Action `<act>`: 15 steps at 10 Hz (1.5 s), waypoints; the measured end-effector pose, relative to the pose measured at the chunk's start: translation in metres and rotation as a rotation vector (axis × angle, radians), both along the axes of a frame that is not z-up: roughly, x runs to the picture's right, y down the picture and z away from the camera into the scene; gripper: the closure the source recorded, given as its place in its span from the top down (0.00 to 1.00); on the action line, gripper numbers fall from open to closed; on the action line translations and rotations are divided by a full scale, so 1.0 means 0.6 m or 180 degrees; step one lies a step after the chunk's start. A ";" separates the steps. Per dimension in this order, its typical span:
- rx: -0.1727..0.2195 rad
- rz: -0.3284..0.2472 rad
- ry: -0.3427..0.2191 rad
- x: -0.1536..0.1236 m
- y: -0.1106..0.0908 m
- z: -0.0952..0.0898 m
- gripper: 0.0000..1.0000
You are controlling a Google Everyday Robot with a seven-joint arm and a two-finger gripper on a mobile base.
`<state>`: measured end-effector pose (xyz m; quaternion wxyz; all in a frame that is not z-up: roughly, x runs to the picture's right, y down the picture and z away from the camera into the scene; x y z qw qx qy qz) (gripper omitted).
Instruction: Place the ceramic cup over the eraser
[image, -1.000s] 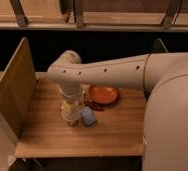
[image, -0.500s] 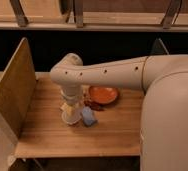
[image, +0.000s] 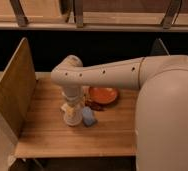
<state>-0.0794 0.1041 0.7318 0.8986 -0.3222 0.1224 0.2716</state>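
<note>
End effector [image: 73, 107] low at the ceramic cup [image: 72, 117] over the table [image: 52, 135], grip state unclear

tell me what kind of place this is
Probably a lab or workshop bench: a small wooden table with a side board, shelving behind, an orange plate. The gripper is low by the ceramic cup, grip state unclear.

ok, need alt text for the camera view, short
A beige robot arm reaches down over a wooden table, its gripper low by a ceramic cup, grip unclear. A light-blue piece lies just right of the cup, with an orange plate behind; whether the piece is an eraser can't be made out.
</note>
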 end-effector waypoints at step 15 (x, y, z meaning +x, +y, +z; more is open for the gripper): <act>-0.0336 -0.0539 -0.0042 -0.084 0.041 0.070 0.58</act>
